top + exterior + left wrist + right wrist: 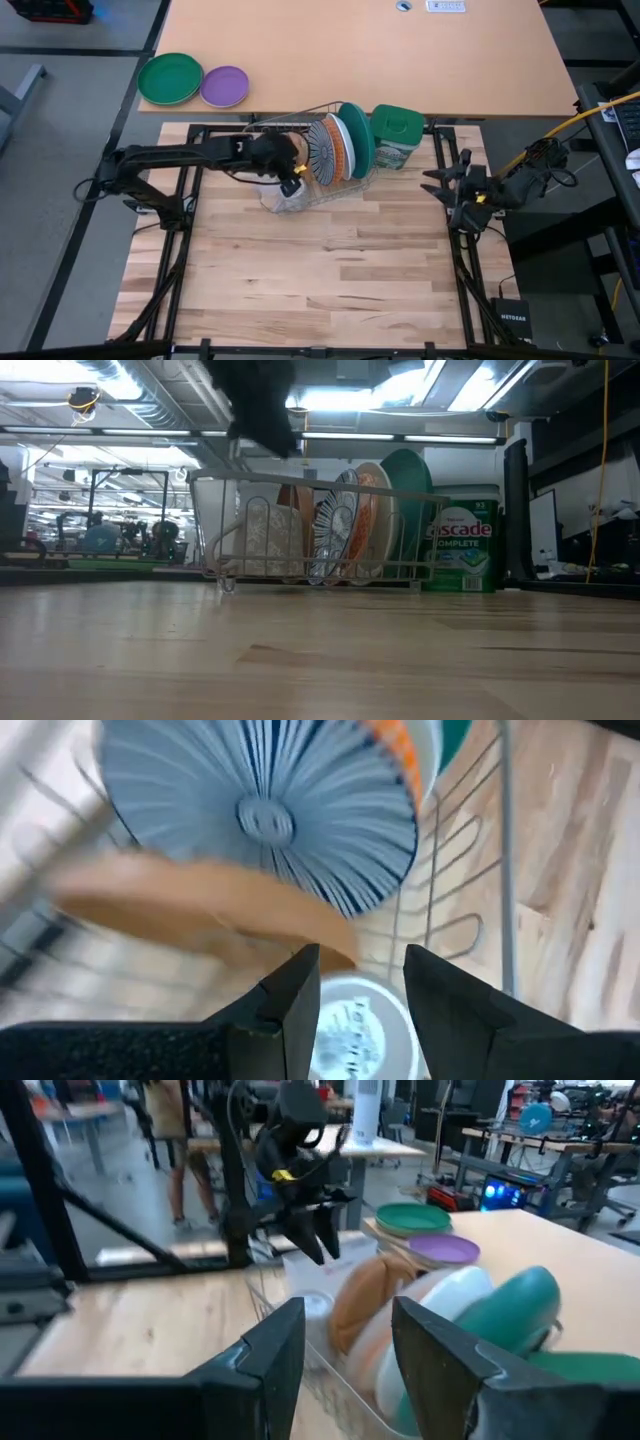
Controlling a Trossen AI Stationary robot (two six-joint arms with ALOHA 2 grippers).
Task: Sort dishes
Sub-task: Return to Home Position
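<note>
Left gripper [360, 960] hangs over the rack [300, 490], fingers spread and empty; the brown plate [190, 905] stands in it just past their tips. Right gripper [443, 187], also spread, is well apart from the rack.

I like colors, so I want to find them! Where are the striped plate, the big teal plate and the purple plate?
striped plate [265, 820], left wrist view, its middle.
big teal plate [356, 140], high view, its rim.
purple plate [224, 86], high view, its middle.

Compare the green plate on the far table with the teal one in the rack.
The green plate lies flat on the tan table; the teal plate stands on edge in the wire rack. The green plate is brighter, the teal plate darker. Both are round.
</note>
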